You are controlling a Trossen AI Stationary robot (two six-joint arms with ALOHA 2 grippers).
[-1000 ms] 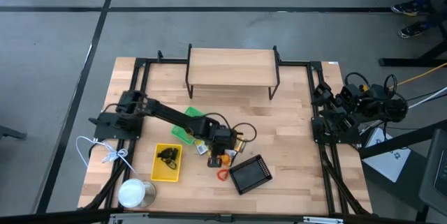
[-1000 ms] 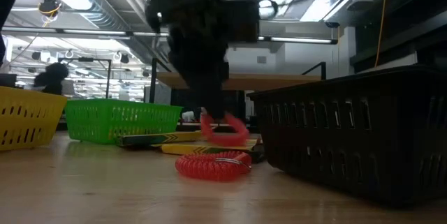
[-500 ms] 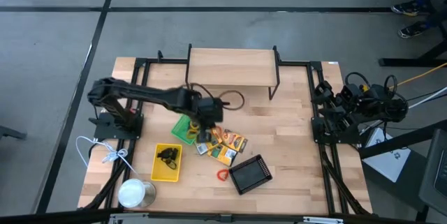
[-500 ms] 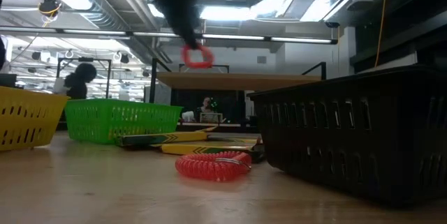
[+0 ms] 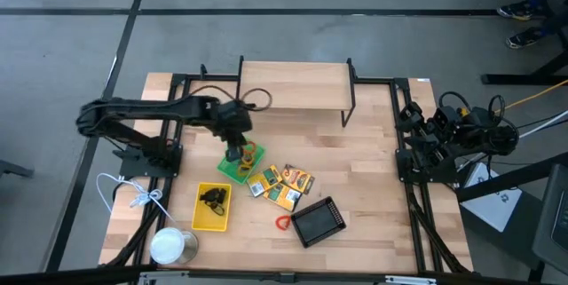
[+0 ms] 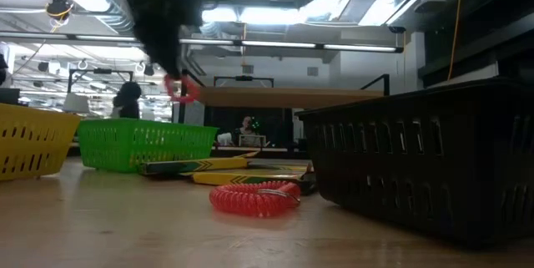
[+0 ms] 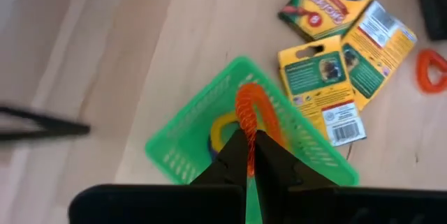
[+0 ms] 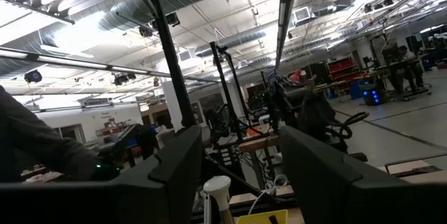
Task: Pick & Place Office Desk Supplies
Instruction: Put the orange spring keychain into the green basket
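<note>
Orange loop [image 7: 253, 116] in left tool [image 7: 248, 155] above green tray [image 7: 183, 148]

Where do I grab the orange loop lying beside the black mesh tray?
From straight above: it lies flat. Pinch the orange loop across its band on the side away from the black mesh tray, whose wall is close. Left gripper holds a second loop over the green tray.

two dark arms are seen, built of black links and bulky joints. the left arm [image 5: 151, 112] is slim, with a thin dark cable looped above its wrist. the left claw [image 7: 249, 155] ends in two black tapered fingers. the right arm [image 5: 444, 138] is draped in black cables.
</note>
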